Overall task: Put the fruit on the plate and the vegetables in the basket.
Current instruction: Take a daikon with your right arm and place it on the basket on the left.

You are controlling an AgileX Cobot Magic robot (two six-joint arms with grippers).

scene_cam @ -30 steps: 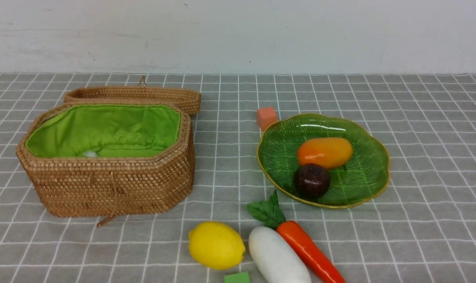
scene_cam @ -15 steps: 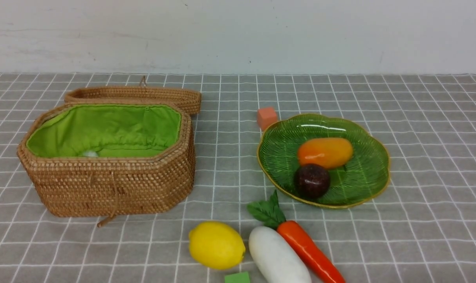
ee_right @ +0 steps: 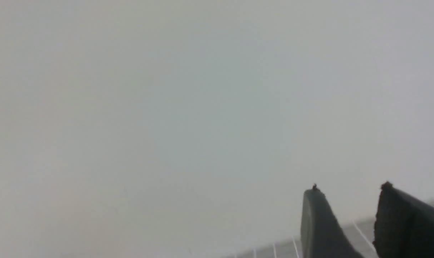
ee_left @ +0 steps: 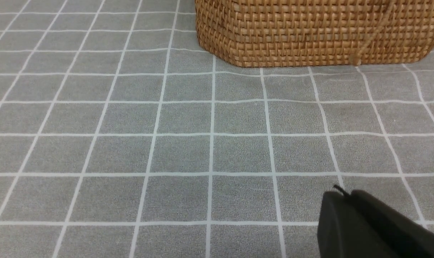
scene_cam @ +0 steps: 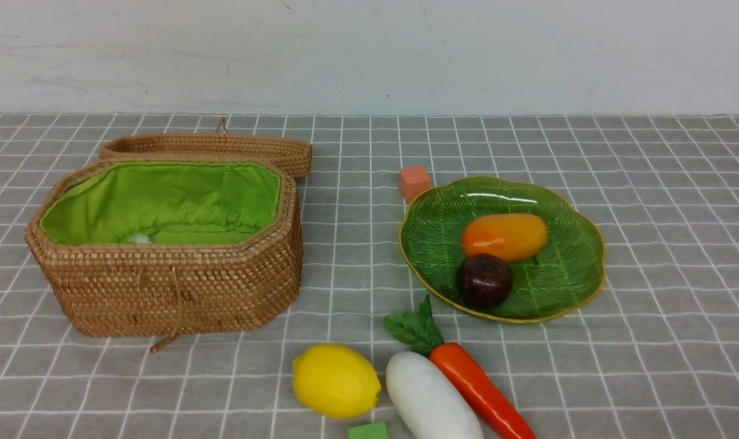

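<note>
The woven basket point(scene_cam: 168, 292) with green lining stands open at the left; the left wrist view shows its wall point(ee_left: 310, 32). On the green leaf plate point(scene_cam: 571, 268) lie an orange mango point(scene_cam: 505, 236) and a maroon ball point(scene_cam: 484, 280). A yellow lemon point(scene_cam: 336, 379), a white radish point(scene_cam: 430, 396) and an orange carrot point(scene_cam: 476, 387) lie near the front edge. Neither arm shows in the front view. My left gripper point(ee_left: 340, 195) is shut and empty above the cloth near the basket. My right gripper point(ee_right: 349, 190) is open with nothing between its fingers, facing the pale wall.
The basket's lid point(scene_cam: 211, 148) lies behind the basket. An orange cube point(scene_cam: 414, 181) sits just behind the plate. A green cube point(scene_cam: 368, 431) lies at the front edge between lemon and radish. A grey checked cloth point(scene_cam: 650, 366) covers the table.
</note>
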